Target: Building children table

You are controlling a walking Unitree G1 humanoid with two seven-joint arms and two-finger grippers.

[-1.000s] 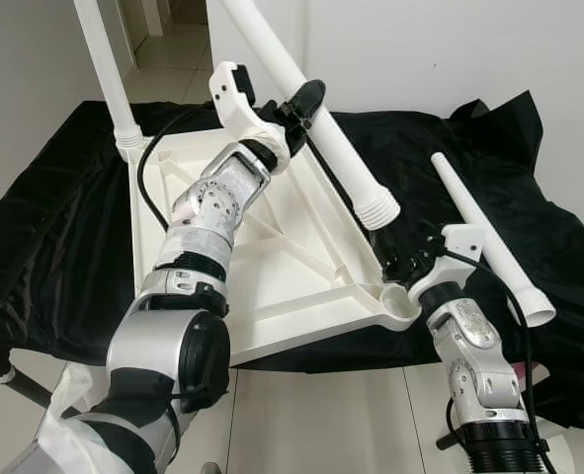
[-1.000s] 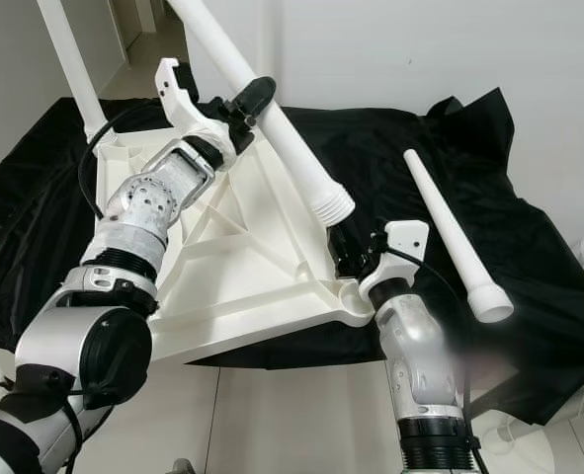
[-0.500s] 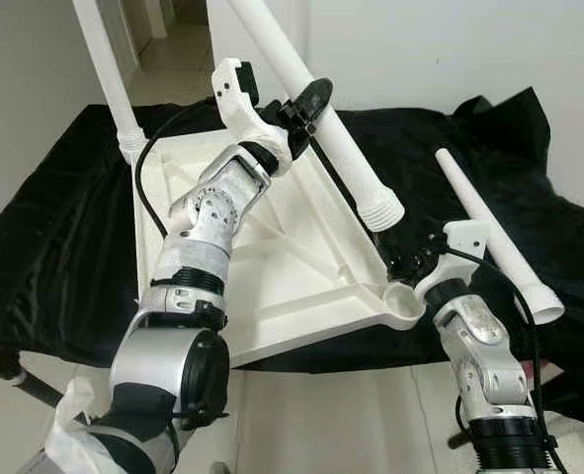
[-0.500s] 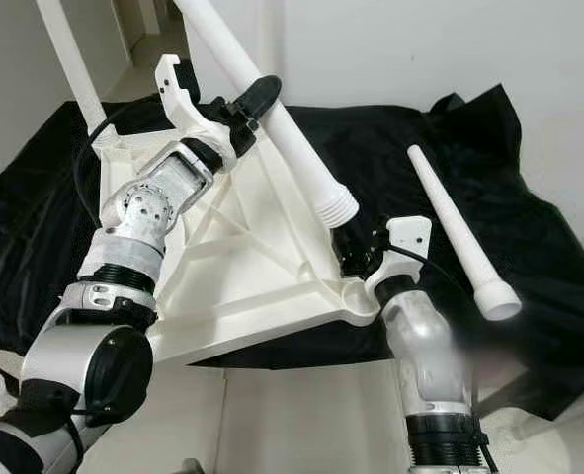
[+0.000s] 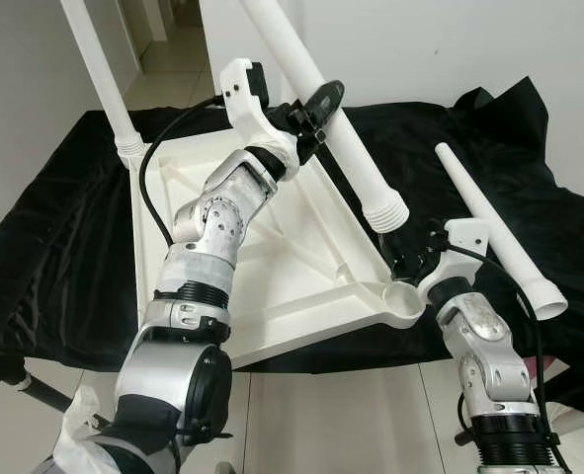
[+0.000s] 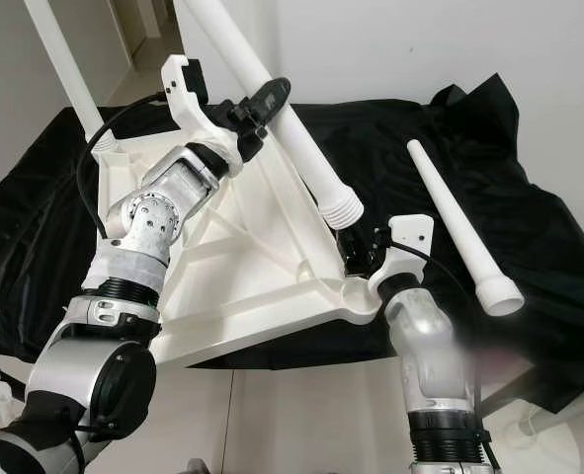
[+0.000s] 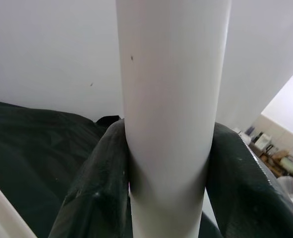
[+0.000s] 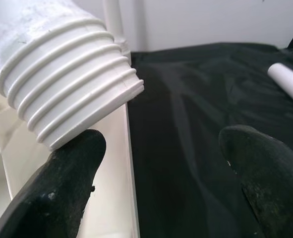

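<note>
White plastic makes up everything being assembled: one upturned square white plastic tabletop (image 5: 272, 267) and three long round white plastic legs. Nearest, at the tabletop's near right corner, the right gripper (image 5: 407, 259) sits beside the empty round corner socket (image 5: 403, 295), its two black fingers (image 8: 72, 173) spread apart with nothing between them. Just above that corner hangs the ribbed threaded end (image 5: 384, 212) of the first leg (image 5: 321, 109), held slanting in the air over the tabletop's right edge; the left gripper (image 5: 316, 111) is clenched around this leg's smooth shaft, a finger pressing on each side. A second leg (image 5: 494, 237) lies loose on the crumpled black cloth (image 5: 64, 227) to the right of the tabletop, its flared end toward the near side. The third leg (image 5: 99, 79) stands upright in the tabletop's far left corner. The cloth covers the whole bench; behind it rise plain white walls, and a pale tiled floor (image 5: 178, 69) runs away at the far left.
</note>
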